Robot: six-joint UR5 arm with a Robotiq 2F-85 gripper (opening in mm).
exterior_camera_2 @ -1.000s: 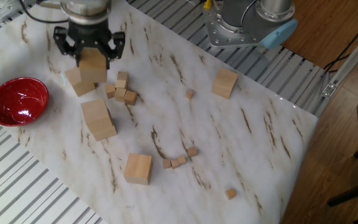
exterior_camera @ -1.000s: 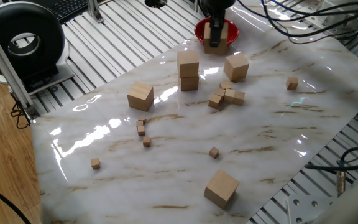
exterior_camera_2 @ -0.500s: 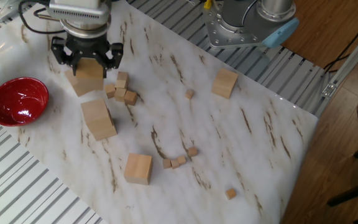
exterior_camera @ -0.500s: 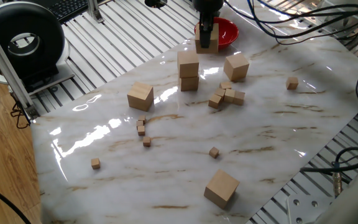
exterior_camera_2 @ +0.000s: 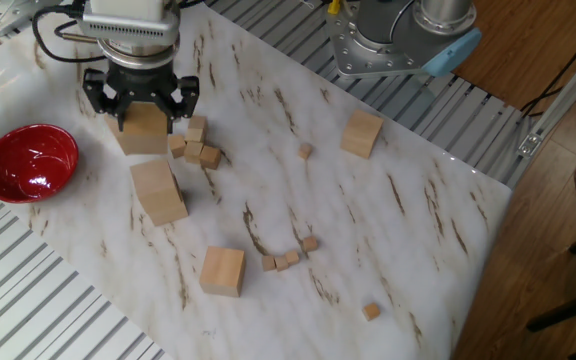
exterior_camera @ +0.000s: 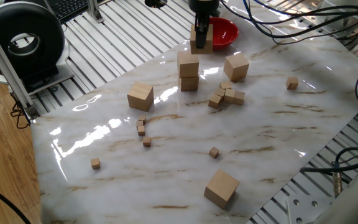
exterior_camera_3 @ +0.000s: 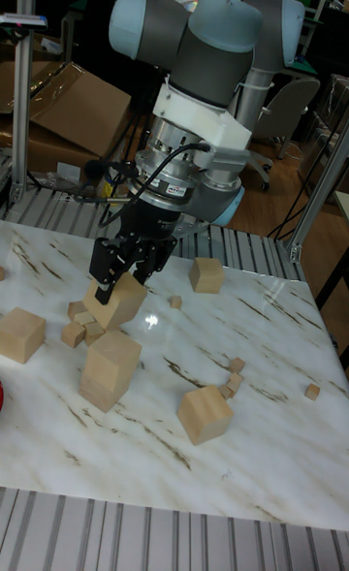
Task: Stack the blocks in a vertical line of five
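Gripper (exterior_camera_3: pixel 122 278) clamped on block (exterior_camera_3: pixel 118 301), held aloft, clear of marble table (exterior_camera: pixel 278 134). Two-block stack (exterior_camera: pixel 188 70) stands just beside and lower, toward table centre. Judged need: shift carried block over stack top, faces squared, then lower.

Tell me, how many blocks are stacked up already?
Two are done: the stack is two blocks high. The gripper holds a third block, not yet on the stack. After that, two more must go on. Three loose blocks wait.
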